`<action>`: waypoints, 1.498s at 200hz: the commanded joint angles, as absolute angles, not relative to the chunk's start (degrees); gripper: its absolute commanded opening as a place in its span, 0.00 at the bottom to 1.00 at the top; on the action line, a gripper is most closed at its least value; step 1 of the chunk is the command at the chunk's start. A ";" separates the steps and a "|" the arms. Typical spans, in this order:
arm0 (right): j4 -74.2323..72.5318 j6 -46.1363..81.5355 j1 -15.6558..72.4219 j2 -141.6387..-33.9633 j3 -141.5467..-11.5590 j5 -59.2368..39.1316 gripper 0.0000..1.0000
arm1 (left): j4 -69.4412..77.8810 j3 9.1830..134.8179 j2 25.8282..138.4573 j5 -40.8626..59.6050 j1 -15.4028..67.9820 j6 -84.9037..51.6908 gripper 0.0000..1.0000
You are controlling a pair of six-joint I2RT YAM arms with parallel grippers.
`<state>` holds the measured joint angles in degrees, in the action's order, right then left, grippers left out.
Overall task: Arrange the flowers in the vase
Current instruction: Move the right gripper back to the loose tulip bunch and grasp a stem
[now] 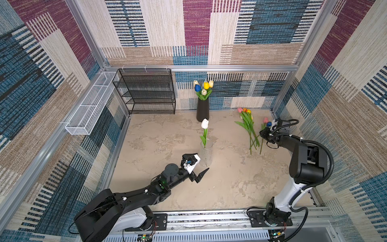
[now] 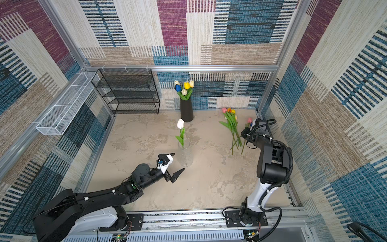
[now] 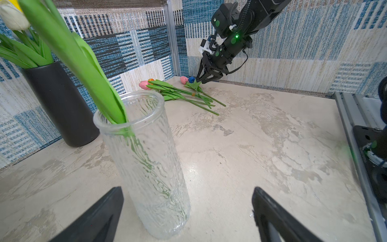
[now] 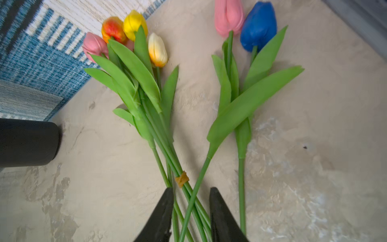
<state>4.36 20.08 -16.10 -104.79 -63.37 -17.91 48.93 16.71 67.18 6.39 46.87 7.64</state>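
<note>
The clear glass vase [image 1: 206,154] [image 3: 146,167] stands mid-table with one white tulip [image 1: 204,123] in it. My left gripper [image 1: 202,162] [image 3: 187,188] is open just in front of the vase, well above the table, and the vase is not yet between its spread fingers. More flowers lie flat at the right: a tied bundle [image 1: 248,123] [image 4: 142,83] of pink, orange, yellow and cream heads, and beside it a pink and a blue tulip [image 4: 236,83]. My right gripper [image 1: 261,135] [image 4: 191,189] hovers over their crossed stems. Its jaws stand a little apart, with several stems showing in the gap.
A black vase [image 1: 202,110] [image 3: 60,104] with several tulips stands at the back wall. A black mesh shelf [image 1: 146,92] fills the back left corner. A white wire basket [image 1: 90,104] hangs on the left wall. The arms' rail [image 1: 209,218] runs along the front edge.
</note>
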 commanded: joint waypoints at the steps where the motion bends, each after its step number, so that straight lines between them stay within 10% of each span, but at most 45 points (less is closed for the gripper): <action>1: 3.75 20.70 -16.08 -105.89 -64.03 -19.74 0.33 | 49.22 17.04 67.10 7.21 46.84 7.60 0.98; 88: 1.31 21.94 -15.99 -110.32 -64.14 -21.95 0.30 | 49.13 17.13 67.24 7.38 46.80 7.56 0.98; 182: 0.90 21.53 -16.00 -108.71 -63.02 -19.95 0.04 | 49.04 17.23 67.33 7.73 46.82 7.47 0.98; 299: 9.11 15.83 -15.91 -111.76 -70.74 -13.16 0.23 | 48.96 17.57 67.74 8.00 46.79 7.38 0.98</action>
